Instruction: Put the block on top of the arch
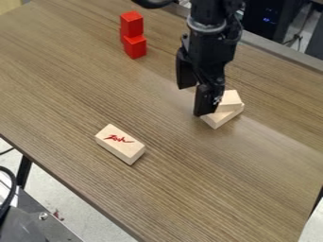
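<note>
The black gripper [193, 100] hangs over the right-middle of the table, its fingers apart with nothing visible between them. Just behind its nearer finger, a pale wooden block [229, 100] appears to lie on another pale wooden block [222, 118]; the finger hides their left part, and I cannot tell whether it touches them. A separate pale block with red print [120, 143] lies flat, left of and nearer than the gripper. No arch shape can be made out.
Red cubes [134, 34] stand stacked toward the back left of the wooden table [69, 80]. The table's front-left edge runs diagonally down, and a metal strip borders its back right. A dark cable and metal part are at the lower left.
</note>
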Action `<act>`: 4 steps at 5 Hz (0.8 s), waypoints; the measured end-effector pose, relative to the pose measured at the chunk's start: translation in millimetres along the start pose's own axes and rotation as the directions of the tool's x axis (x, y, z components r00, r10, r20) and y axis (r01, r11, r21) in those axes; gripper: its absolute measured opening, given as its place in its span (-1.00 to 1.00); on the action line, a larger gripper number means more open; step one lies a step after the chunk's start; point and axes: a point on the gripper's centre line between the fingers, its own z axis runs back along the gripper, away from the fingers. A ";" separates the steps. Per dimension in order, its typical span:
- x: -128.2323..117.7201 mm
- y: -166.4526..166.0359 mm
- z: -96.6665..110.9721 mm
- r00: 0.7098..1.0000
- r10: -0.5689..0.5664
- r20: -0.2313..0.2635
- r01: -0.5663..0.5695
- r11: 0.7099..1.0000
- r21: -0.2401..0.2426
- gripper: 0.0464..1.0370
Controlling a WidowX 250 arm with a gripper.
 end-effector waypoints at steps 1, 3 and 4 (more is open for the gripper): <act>8.8 3.5 -4.9 1.000 -0.019 0.003 0.019 1.000 -0.013 0.93; 21.2 14.0 -12.2 1.000 -0.008 0.003 0.008 1.000 -0.029 0.93; 25.7 15.8 -16.2 1.000 -0.008 -0.001 0.008 0.999 -0.035 0.93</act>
